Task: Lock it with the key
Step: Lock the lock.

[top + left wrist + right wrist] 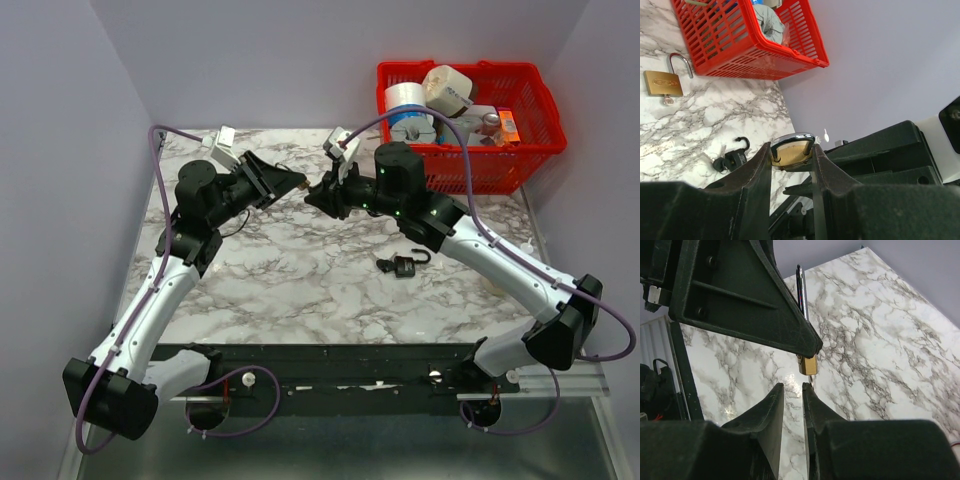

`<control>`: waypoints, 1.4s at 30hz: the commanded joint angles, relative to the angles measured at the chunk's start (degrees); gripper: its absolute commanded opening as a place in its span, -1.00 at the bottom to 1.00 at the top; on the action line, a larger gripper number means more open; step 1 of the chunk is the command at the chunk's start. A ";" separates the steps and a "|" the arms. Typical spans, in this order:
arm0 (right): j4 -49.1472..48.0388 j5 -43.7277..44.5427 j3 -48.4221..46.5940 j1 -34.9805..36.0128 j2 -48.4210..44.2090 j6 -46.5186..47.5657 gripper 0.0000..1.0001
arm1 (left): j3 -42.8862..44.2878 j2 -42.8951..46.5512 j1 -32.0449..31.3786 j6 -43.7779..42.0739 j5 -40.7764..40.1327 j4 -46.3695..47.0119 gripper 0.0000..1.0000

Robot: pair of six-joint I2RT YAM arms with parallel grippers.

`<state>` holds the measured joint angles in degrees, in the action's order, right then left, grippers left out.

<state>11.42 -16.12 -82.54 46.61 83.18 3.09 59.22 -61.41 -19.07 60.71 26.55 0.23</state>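
Black padlock lies on the table (300, 290), near right. Left gripper (791, 150) clamps a brass padlock (808, 365) aloft; right gripper (792, 388) faces it, slightly parted, seemingly empty; closing again on the key in that padlock to turn it likely follows.

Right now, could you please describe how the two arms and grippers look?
White shells with black joints cover the left arm and right arm, and purple cables trail along both. Small green lights dot the right arm. The left gripper and right gripper have black, wedge-shaped fingers.
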 commanded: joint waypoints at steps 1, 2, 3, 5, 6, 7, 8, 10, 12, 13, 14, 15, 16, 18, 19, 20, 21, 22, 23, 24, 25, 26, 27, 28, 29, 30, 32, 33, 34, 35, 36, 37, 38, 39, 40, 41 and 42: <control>1.85 2.50 -1.31 -0.29 0.67 2.09 -0.41 | 0.02 1.99 0.26 -0.24 1.32 -1.55 -1.00; 1.94 1.37 -0.78 -0.29 -0.46 2.09 -0.41 | 0.10 1.99 0.35 -0.24 1.23 -1.63 -1.00; 1.94 0.83 0.53 -0.29 -0.91 2.09 -0.41 | 0.10 1.99 0.61 -0.24 1.14 -1.64 -1.00; 1.85 -0.13 1.76 -0.29 -2.66 2.53 -0.41 | 0.10 1.91 0.88 0.02 1.40 -1.46 -1.00; 1.94 -0.23 2.90 -0.20 -3.10 2.79 -0.41 | 0.28 1.82 0.96 0.02 1.49 -1.46 -1.00; 2.03 -0.14 3.26 -0.20 -3.37 2.97 -0.41 | 0.37 1.90 0.96 0.02 1.67 -1.20 -1.00; 2.03 0.64 3.53 -0.20 -3.55 3.15 -0.41 | 0.28 1.91 0.96 0.02 1.75 -1.02 -1.00; 2.03 1.26 3.53 -0.29 -3.46 3.76 -0.41 | 0.02 1.99 0.96 0.20 2.02 -1.02 -1.00; 2.03 1.70 2.92 -0.29 -2.94 3.76 -0.41 | -0.16 2.08 0.96 0.20 2.28 -1.02 -1.00; 2.03 1.71 1.96 -0.29 -2.50 3.68 -0.41 | -0.42 2.08 0.96 0.29 2.46 -1.02 -1.00; 2.03 1.79 1.34 -0.29 -2.14 3.50 -0.41 | -0.60 2.25 0.88 0.29 2.46 -1.11 -1.00; 2.03 1.62 0.72 -0.29 -1.79 3.41 -0.41 | -0.69 2.26 0.96 0.11 2.46 -1.20 -1.00; 2.03 1.36 0.19 -0.29 -1.09 3.41 -0.41 | -0.77 2.26 0.96 -0.06 2.55 -1.46 -1.00; 2.03 0.39 -1.13 -0.20 -0.65 3.41 -0.38 | -0.95 2.26 0.96 -0.33 2.46 -1.72 -1.00; 2.03 -0.05 -1.48 -0.29 -0.47 3.41 -0.37 | -0.95 2.26 0.96 -0.33 2.55 -1.72 -1.00; 2.03 -0.84 -1.65 -0.29 -0.12 3.41 -0.36 | -0.95 2.34 0.88 -0.24 2.63 -1.81 -1.00; 2.03 -1.19 -1.83 -0.20 -0.03 3.41 -0.33 | -0.86 2.17 0.88 -0.15 2.72 -1.72 -1.00; 1.94 -1.54 -1.83 -0.29 -0.03 3.41 -0.32 | -0.86 2.17 0.88 -0.15 2.81 -1.72 -1.00; 1.94 -1.89 -1.83 -0.29 0.23 3.24 -0.30 | -0.77 1.99 0.88 0.02 2.90 -1.72 -1.00; 1.85 -2.25 -1.66 -0.29 0.32 3.15 -0.30 | -0.69 2.08 0.88 0.02 2.99 -1.81 -1.00; 1.68 -2.42 -1.57 -0.29 0.41 3.23 -0.30 | -0.60 1.99 0.79 0.02 3.07 -1.72 -1.00; 1.59 -2.69 -1.57 -0.20 0.41 3.24 -0.30 | -0.60 1.82 0.79 0.02 3.25 -1.81 -1.00; 1.50 -2.86 -1.57 -0.29 0.76 3.24 -0.35 | -0.60 1.90 0.79 0.29 3.25 -1.81 -1.00; 1.50 -2.86 -1.92 -0.29 0.85 3.24 -0.40 | -0.60 1.82 0.70 0.29 3.42 -1.64 -1.00; 1.50 -3.21 -2.09 -0.20 1.02 3.41 -0.44 | -0.69 1.82 0.70 0.29 3.43 -1.72 -1.00; 1.50 -3.48 -2.18 -0.29 1.37 3.50 -0.47 | -0.77 1.82 0.70 0.38 3.60 -1.64 -1.00; 1.41 -3.92 -2.62 -0.29 1.81 3.67 -0.48 | -0.86 1.73 0.61 0.38 3.95 -1.46 -1.00; 1.41 -4.01 -2.71 -0.29 1.81 3.76 -0.50 | -0.95 1.64 0.61 0.38 3.95 -1.55 -1.00; 1.32 -4.18 -2.80 -0.29 2.07 3.76 -0.52 | -1.12 1.55 0.61 0.38 3.95 -1.63 -1.00; 1.24 -4.36 -2.89 -0.29 2.08 3.85 -0.54 | -1.21 1.64 0.61 0.38 4.13 -1.81 -1.00; 1.24 -4.45 -2.89 -0.29 2.08 3.94 -0.55 | -1.21 1.64 0.61 0.29 4.04 -1.81 -1.00; 1.15 -4.45 -2.89 -0.20 2.16 3.85 -0.57 | -1.30 1.64 0.61 0.29 4.13 -2.16 -1.00; 1.15 -4.53 -2.89 -0.20 2.08 3.94 -0.60 | -1.48 1.47 0.61 0.20 4.04 -2.34 -1.00; 1.24 -4.62 -2.80 -0.29 2.08 4.03 -0.65 | -1.56 1.38 0.61 0.20 4.04 -2.51 -1.00; 1.15 -4.45 -2.71 -0.29 1.99 4.11 -0.69 | -1.65 1.46 0.61 0.20 3.95 -2.60 -1.00; 1.15 -4.53 -2.62 -0.29 1.90 4.29 -0.75 | -1.74 1.38 0.61 0.03 3.78 -2.95 -1.00; 1.15 -4.45 -2.36 -0.20 1.73 4.38 -0.87 | -1.74 1.29 0.61 0.02 3.52 -3.30 -1.00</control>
<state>13.17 -19.35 -83.40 46.44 84.64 6.46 58.35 -60.38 -18.44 60.66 28.56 -2.52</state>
